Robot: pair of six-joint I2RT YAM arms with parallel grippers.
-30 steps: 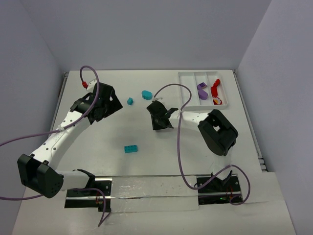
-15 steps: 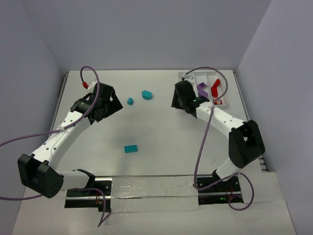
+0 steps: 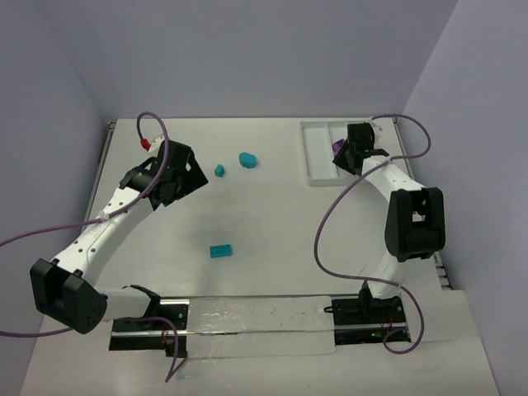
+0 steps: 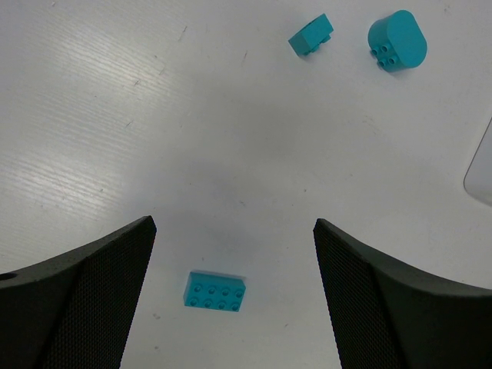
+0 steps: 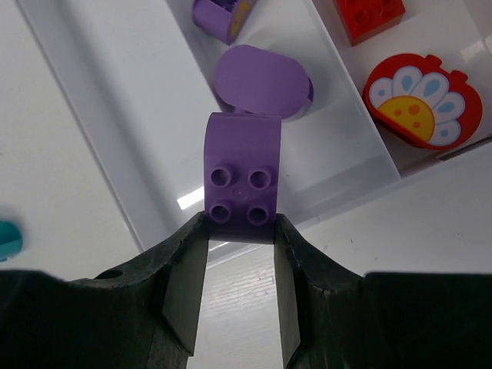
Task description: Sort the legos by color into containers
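Here, teal legos (image 3: 220,251) dot the white table (image 3: 272,214) between lavender-looking walls (image 3: 247,58).

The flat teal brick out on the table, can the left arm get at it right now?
Probably yes. The left hand is open with nothing in it, and the teal brick lies alone on the table, with nothing between them.

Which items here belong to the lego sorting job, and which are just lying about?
Belong:
white tray
purple brick in the shut right hand
two purple pieces and two red pieces already in the tray
three teal legos on the table
open left hand

Just lying about:
no loose clutter; only purple cables and the mounting strip
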